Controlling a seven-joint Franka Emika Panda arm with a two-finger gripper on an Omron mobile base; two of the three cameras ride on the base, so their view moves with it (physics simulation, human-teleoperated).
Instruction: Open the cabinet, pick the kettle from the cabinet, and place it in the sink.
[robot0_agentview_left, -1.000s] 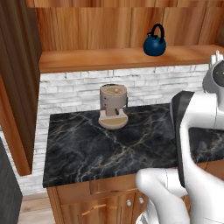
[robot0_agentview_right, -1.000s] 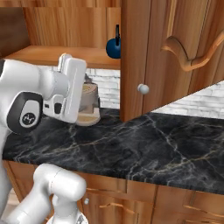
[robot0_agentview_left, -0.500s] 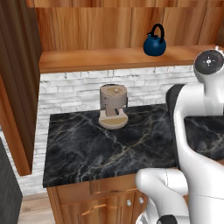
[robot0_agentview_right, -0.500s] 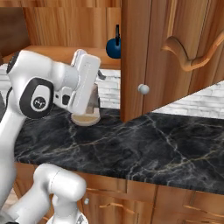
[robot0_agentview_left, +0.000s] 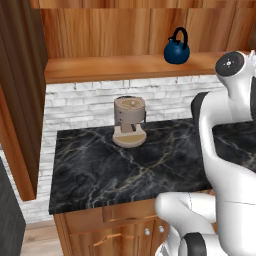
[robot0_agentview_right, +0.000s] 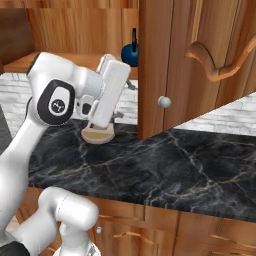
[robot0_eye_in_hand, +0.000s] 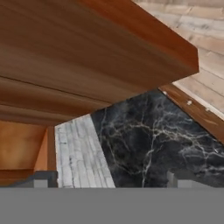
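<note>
The cabinet (robot0_agentview_left: 125, 67) stands open, its left door (robot0_agentview_left: 20, 100) and right door (robot0_agentview_right: 200, 60) swung outward. The dark-blue kettle (robot0_agentview_left: 176, 50) sits upright on the wooden shelf, toward its right. In the right base view the kettle (robot0_agentview_right: 130, 52) peeks out between my hand and the right door's edge. My gripper (robot0_agentview_right: 125, 100) hangs below the shelf, above the counter, pointing toward the right door. It is open, its fingertips (robot0_eye_in_hand: 43, 179) far apart with nothing between them. The hand view looks sideways at the cabinet's wood (robot0_eye_in_hand: 87, 52). The sink is out of view.
A tan cylindrical coffee machine (robot0_agentview_left: 129, 120) stands on the black marble counter (robot0_agentview_left: 125, 170) by the white brick wall, just behind my hand. The right door's round knob (robot0_agentview_right: 163, 102) juts out close to the gripper. Base cabinets (robot0_agentview_left: 115, 230) sit under the counter.
The arm has lifted and swung the hand to the right, from in front of the coffee machine toward the right door's edge. The jaws stayed wide open.
</note>
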